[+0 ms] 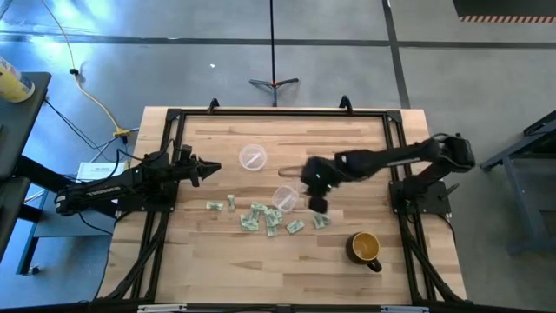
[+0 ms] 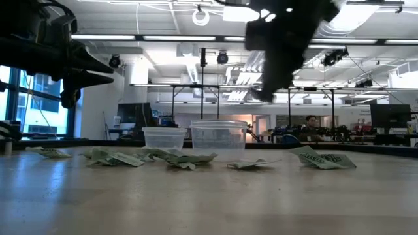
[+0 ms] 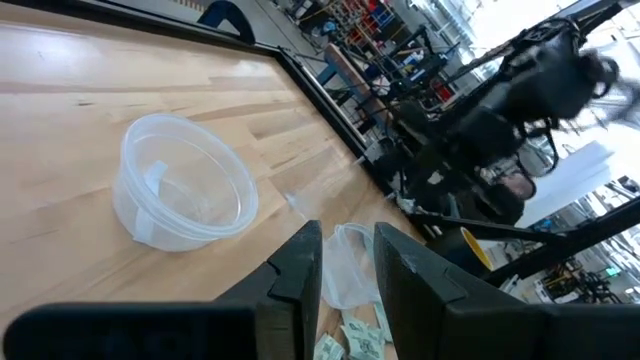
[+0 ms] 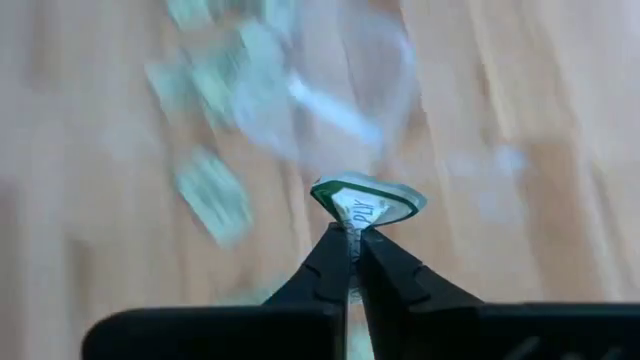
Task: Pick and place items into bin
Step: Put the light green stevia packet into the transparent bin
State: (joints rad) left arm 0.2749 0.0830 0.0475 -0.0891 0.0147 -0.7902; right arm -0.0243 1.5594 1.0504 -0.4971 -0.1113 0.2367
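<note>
Blurring bin [image 4: 340,90] behind pinched item [image 4: 366,204]

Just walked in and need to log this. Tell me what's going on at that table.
The right gripper is shut on a small green-and-white wrapper piece, held in the air near the clear plastic cup. More wrapper pieces lie scattered on the wooden table beside the cup. The left gripper waits at the table's left side, holding nothing. A yellow mug and a clear plastic tub sit apart.
</note>
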